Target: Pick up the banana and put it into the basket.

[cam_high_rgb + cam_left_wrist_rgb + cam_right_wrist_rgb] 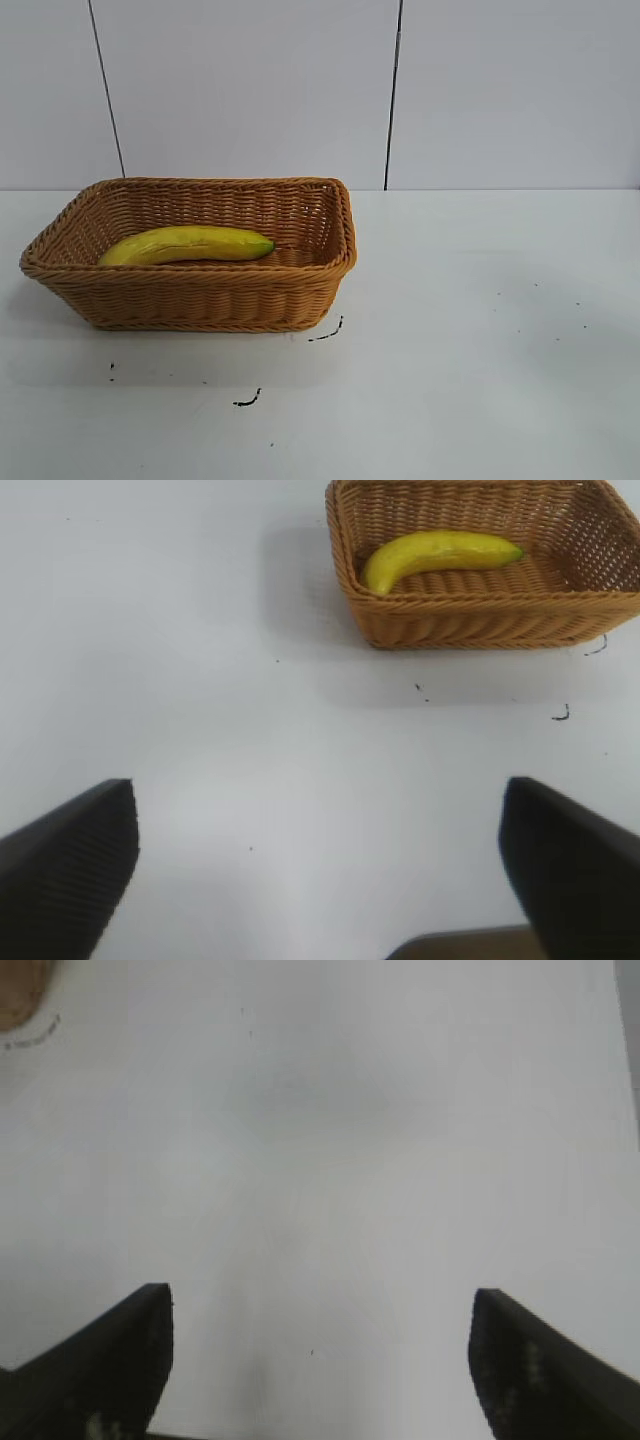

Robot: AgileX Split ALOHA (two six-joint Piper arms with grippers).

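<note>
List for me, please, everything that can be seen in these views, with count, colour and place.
basket: one, tan-brown wicker, on the table toward the left arm's side.
banana: one, yellow with a greenish tip, lying inside the basket.
table: one, white, with a few small dark marks near the basket.
wall panels: white, behind the table.
left gripper: one, black, open, over bare table away from the basket.
right gripper: one, black, open, over bare table.
</note>
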